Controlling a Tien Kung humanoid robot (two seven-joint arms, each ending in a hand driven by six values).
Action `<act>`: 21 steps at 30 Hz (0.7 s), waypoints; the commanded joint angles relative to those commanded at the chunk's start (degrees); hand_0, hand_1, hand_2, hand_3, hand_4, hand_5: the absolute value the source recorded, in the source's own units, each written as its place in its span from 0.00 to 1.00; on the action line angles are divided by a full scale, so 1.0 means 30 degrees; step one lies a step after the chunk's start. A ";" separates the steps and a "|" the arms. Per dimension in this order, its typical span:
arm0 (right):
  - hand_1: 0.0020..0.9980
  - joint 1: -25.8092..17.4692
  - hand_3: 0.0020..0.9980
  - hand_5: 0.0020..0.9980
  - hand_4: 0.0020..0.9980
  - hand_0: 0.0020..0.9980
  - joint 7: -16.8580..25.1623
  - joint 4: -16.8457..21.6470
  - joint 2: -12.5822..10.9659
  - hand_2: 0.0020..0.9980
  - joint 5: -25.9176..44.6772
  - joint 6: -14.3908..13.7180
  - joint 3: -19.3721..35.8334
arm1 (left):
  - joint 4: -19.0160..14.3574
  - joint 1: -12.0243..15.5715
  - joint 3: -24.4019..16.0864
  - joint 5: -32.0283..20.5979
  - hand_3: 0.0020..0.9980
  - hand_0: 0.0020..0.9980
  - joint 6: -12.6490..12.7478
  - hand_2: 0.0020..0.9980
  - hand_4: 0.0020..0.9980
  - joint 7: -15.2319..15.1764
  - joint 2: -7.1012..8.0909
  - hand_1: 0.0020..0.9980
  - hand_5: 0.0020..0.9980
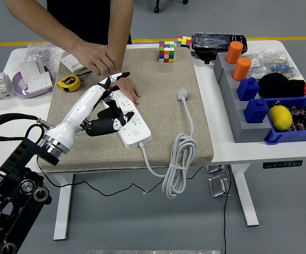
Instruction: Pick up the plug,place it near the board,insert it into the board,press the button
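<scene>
The white power strip [127,117], a long flat plastic bar, is the landmark on the beige felt mat [158,90] covering the middle of the white surface [248,151]. Nearest the camera, its thick white cable [178,159] leaves the near end, drops over the mat's front edge and coils in loose loops to its right. The left robot hand [108,108], white-backed with black fingers, lies across the strip from the left, fingers partly curled over the black plug [106,120]; the plug sits on the strip's left side, and whether the fingers truly grip it cannot be told. A thin black wire trails from the plug leftward across the mat.

Right of the strip, the cable's own white plug head [182,94] rests flat on the mat. Well to the right, a grey stepped block [232,114] carries two orange cylinders [239,59] and two blue bricks [252,98], with a blue tray [301,132] holding a yellow lemon-shaped object [280,117] and a black soft bundle [280,84] behind.

Just behind the strip's far end, a person's hand [127,89] presses flat on the mat, touching the strip. The person's other hand [97,57] hovers beyond and left, above a yellow tape measure [68,82]. Farther left lie a purple dish with white sockets [32,76] and crinkled clear bags. Beyond the strip at the mat's far edge stand two colourful puzzle cubes [167,51].
</scene>
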 joint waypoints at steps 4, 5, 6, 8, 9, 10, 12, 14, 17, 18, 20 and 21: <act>0.86 -0.0020 0.83 1.00 1.00 0.86 0.0000 -0.0008 -0.0002 0.83 -0.0023 0.0015 0.0094 | -0.0750 0.0798 -0.0448 0.3228 0.88 0.17 -0.0097 0.13 0.63 0.0198 0.0244 0.04 0.00; 0.86 -0.0022 0.83 1.00 1.00 0.86 0.0000 -0.0009 -0.0001 0.83 -0.0022 0.0018 0.0107 | -0.0850 0.0942 -0.0519 0.3973 0.88 0.17 -0.0126 0.13 0.63 0.0232 0.0299 0.04 0.00; 0.86 -0.0024 0.83 1.00 1.00 0.86 0.0000 -0.0010 -0.0001 0.83 -0.0022 0.0022 0.0118 | -0.0955 0.1134 -0.0621 0.4693 0.88 0.17 -0.0155 0.13 0.63 0.0269 0.0372 0.04 0.00; 0.86 0.0000 0.83 1.00 1.00 0.86 0.0012 -0.0006 -0.0013 0.83 -0.0049 0.0022 0.0180 | -0.1119 0.1595 -0.0918 0.4693 0.88 0.17 -0.0172 0.13 0.63 0.0323 0.0494 0.04 0.00; 0.86 0.0007 0.83 1.00 1.00 0.86 0.0017 -0.0002 -0.0016 0.83 -0.0062 0.0022 0.0206 | -0.1119 0.1753 -0.1031 0.4693 0.88 0.17 -0.0171 0.13 0.63 0.0339 0.0527 0.04 0.00; 0.86 0.0010 0.83 1.00 1.00 0.86 0.0019 -0.0002 -0.0018 0.83 -0.0068 0.0024 0.0225 | -0.1066 0.1998 -0.1260 0.4693 0.87 0.16 -0.0173 0.13 0.64 0.0366 0.0543 0.03 0.00; 0.86 0.0016 0.83 1.00 1.00 0.86 0.0019 -0.0005 -0.0019 0.83 -0.0059 0.0026 0.0225 | -0.0843 0.2284 -0.1657 0.4693 0.87 0.16 -0.0103 0.13 0.64 0.0371 0.0469 0.03 0.00; 0.86 0.0023 0.83 1.00 1.00 0.86 0.0027 0.0003 -0.0019 0.83 -0.0092 0.0022 0.0285 | -0.0546 0.2638 -0.2283 0.4693 0.87 0.16 -0.0026 0.13 0.64 0.0372 0.0265 0.03 0.00; 0.86 0.0048 0.83 1.00 1.00 0.86 0.0023 0.0004 -0.0032 0.83 -0.0102 0.0022 0.0315 | -0.0039 0.3131 -0.3490 0.4693 0.87 0.16 0.0179 0.13 0.65 0.0320 -0.0080 0.02 0.00; 0.86 0.0048 0.83 1.00 1.00 0.86 0.0021 0.0002 -0.0034 0.83 -0.0093 0.0023 0.0327 | 0.0088 0.3258 -0.3861 0.4693 0.87 0.16 0.0230 0.13 0.65 0.0306 -0.0158 0.02 0.00; 0.86 0.0031 0.83 1.00 1.00 0.86 0.0014 0.0004 -0.0039 0.83 -0.0094 0.0032 0.0345 | 0.0317 0.3455 -0.4560 0.4693 0.87 0.16 0.0298 0.13 0.65 0.0282 -0.0286 0.02 0.00; 0.86 0.0016 0.83 1.00 1.00 0.86 0.0009 0.0001 -0.0043 0.83 -0.0076 0.0038 0.0347 | 0.0478 0.3546 -0.4988 0.4693 0.87 0.16 0.0373 0.13 0.65 0.0266 -0.0369 0.02 0.00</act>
